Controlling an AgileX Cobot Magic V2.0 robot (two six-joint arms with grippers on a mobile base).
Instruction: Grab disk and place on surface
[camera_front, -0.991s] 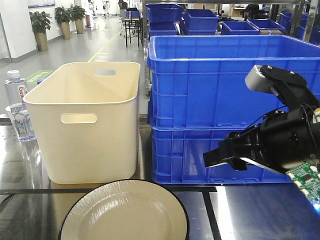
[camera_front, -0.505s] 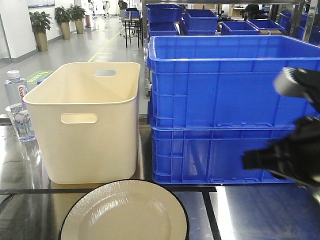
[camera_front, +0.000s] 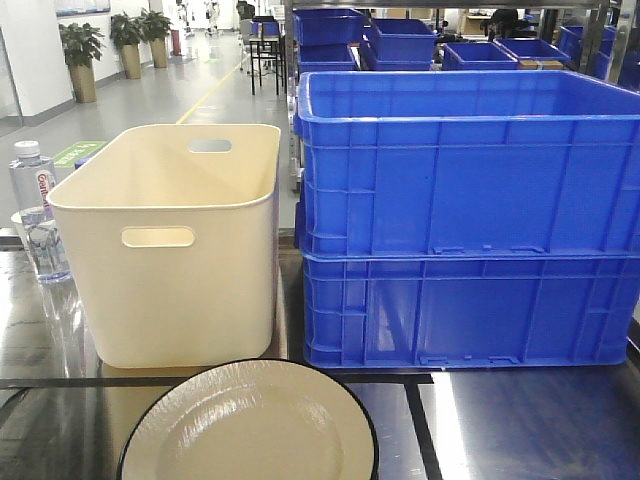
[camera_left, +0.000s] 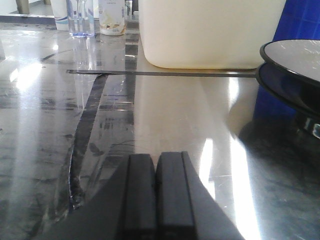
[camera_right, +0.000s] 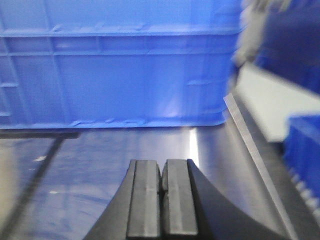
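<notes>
The disk (camera_front: 250, 425) is a cream plate with a black rim, lying at the front centre of the dark glossy surface (camera_front: 520, 420) in the front view. The left wrist view shows the disk (camera_left: 295, 57) at the right edge, well ahead and to the right of my left gripper (camera_left: 156, 160). That gripper is shut and empty, low over the surface (camera_left: 175, 110). My right gripper (camera_right: 163, 167) is also shut with nothing in it, above the surface (camera_right: 115, 155) and facing the blue crates. Neither arm appears in the front view.
A cream plastic bin (camera_front: 170, 240) stands behind the disk. Two stacked blue crates (camera_front: 460, 210) fill the right side. A water bottle (camera_front: 35, 210) stands at the far left. Thin black lines (camera_front: 415, 420) cross the surface. The table's right edge (camera_right: 255, 150) runs near the right gripper.
The right arm, which hung in front of the blue crates, has swung off to the right and left the front view. The disk has not moved.
</notes>
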